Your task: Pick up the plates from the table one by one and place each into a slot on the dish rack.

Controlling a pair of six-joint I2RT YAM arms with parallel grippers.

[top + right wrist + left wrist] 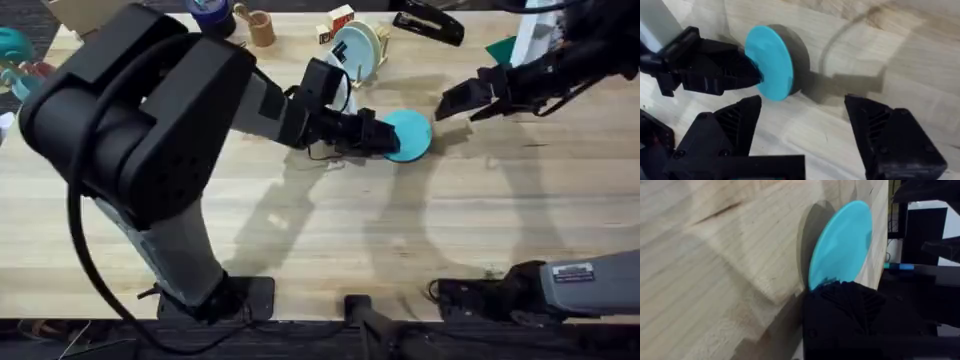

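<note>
My left fingers [378,136] pinch the teal plate [408,135] by its rim, lifted off the table [300,230]; right fingers [802,135] spread empty; next, grasp the plate with them too.

My right gripper [805,135] fingers wide apart over table [900,55]; L gripper [752,75] pinching teal plate [770,62] by its edge, plate tilted up.

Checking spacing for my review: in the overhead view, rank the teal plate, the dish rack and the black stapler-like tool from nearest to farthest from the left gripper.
From the left gripper:
1. Teal plate, in its grip.
2. Dish rack, behind it, with the pale blue plate.
3. Black tool, at the far edge, to the right.
</note>
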